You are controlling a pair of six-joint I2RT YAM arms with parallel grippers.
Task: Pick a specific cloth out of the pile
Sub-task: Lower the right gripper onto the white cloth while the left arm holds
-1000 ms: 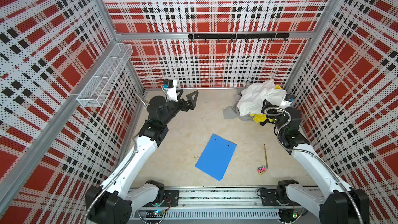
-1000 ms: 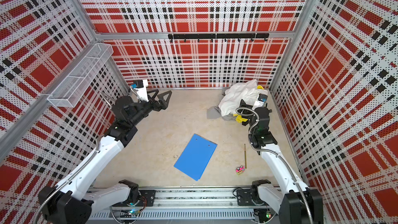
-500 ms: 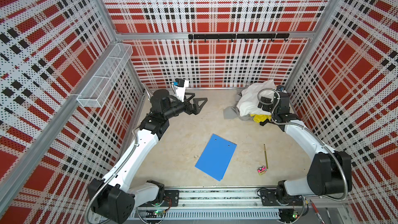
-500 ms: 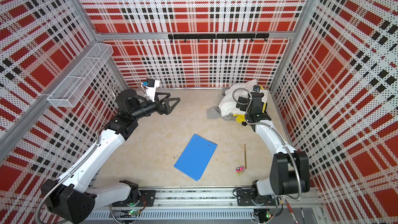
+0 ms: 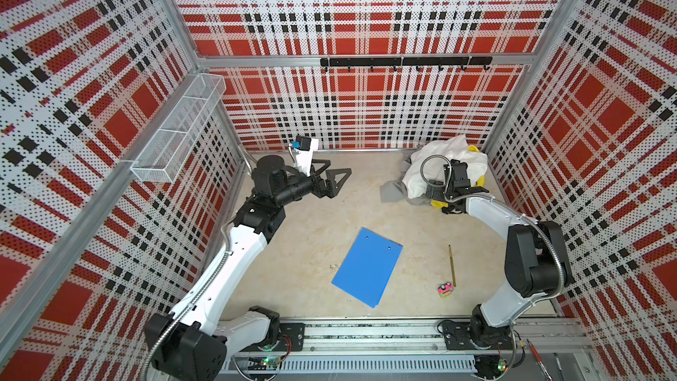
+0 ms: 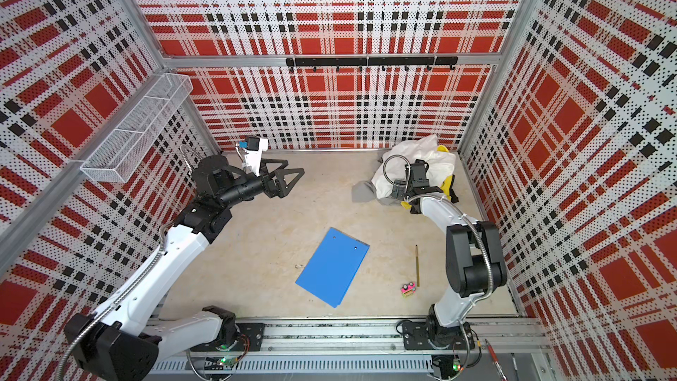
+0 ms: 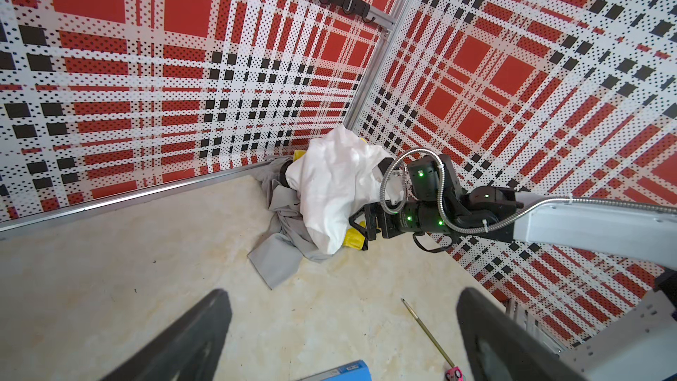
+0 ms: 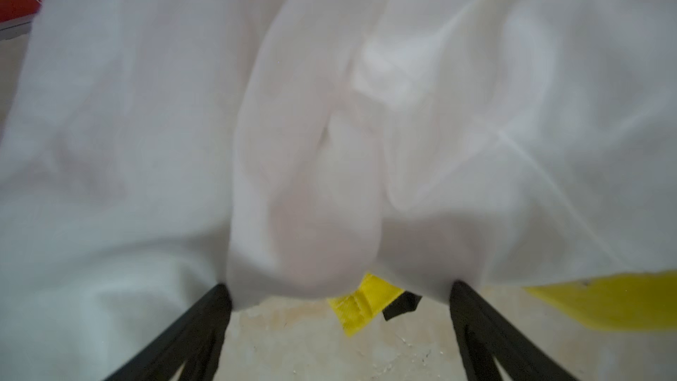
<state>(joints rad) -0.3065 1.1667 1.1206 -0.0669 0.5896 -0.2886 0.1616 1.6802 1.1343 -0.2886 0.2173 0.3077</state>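
A: Right gripper (image 8: 337,285), what's it doing?
B: Jaws are standing wide and pinching nothing. It's nosing low into the near edge of the pile (image 6: 403,152). The white cloth (image 8: 329,104) is bulging between the fingers (image 8: 198,324), with a scrap of the yellow cloth (image 8: 366,302) and a black bit (image 8: 401,306) peeking out underneath.
A: So it's lining up on the wrong layer?
B: Looking that way. The cloth (image 7: 278,258) we're after, the grey one, is lying under the white. One flat flap is spilling onto the floor (image 7: 146,251) on the pile's side facing the left arm (image 5: 234,262). The pile is sitting in the far right corner.
A: Step?
B: I'm reading it as the approach, with nothing grasped yet. The next move is calling for a shift to that exposed grey flap, or getting the white out of the way, then closing on grey only. It's floppy stuff, so layers are likely coming up together.
A: Arm pose?
B: The right arm (image 5: 491,210) is reaching forward from its base, elbow raised, forearm sloping down, wrist low by the floor. The left gripper (image 7: 344,291) is also gaping and empty. It's hovering over bare floor well apart from the pile and pointing at it.
A: Clutter?
B: A blue clipboard (image 5: 368,267) and a pencil (image 5: 452,265) are lying mid-floor, apart from both grippers.
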